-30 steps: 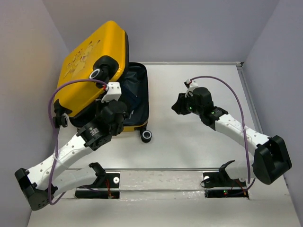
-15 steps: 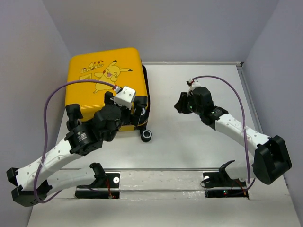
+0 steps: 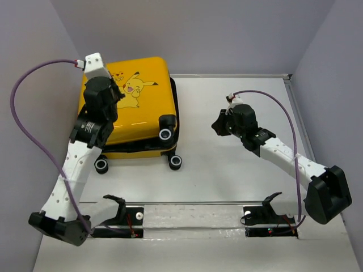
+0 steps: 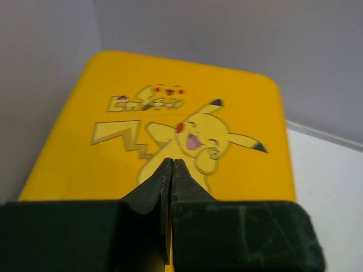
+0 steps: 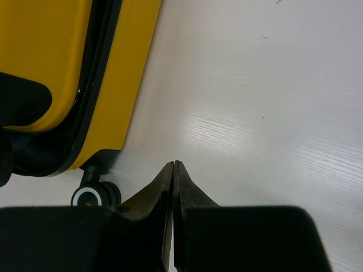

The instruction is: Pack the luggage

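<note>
The luggage [image 3: 142,116] is a yellow hard-shell suitcase with a Pikachu print. It lies flat and closed at the back left of the table, wheels [image 3: 177,162] toward me. My left gripper [image 3: 113,96] hovers over its lid, shut and holding nothing; in the left wrist view the gripper [image 4: 172,161] points at the print on the luggage [image 4: 227,113]. My right gripper [image 3: 218,126] hangs above the bare table to the right of the case, also shut and empty. The right wrist view has the right gripper [image 5: 174,163] beside the luggage [image 5: 127,68] edge and one wheel [image 5: 93,194].
Grey walls close in the table on the left [image 3: 34,96], back and right. The luggage sits close to the left wall. White tabletop [image 3: 238,175] stretches between the case and the right wall. The arm mounts [image 3: 127,218] are at the near edge.
The luggage lid went from raised to closed flat. My left arm rose and swung left and back over the lid. The right gripper's jaws closed.
</note>
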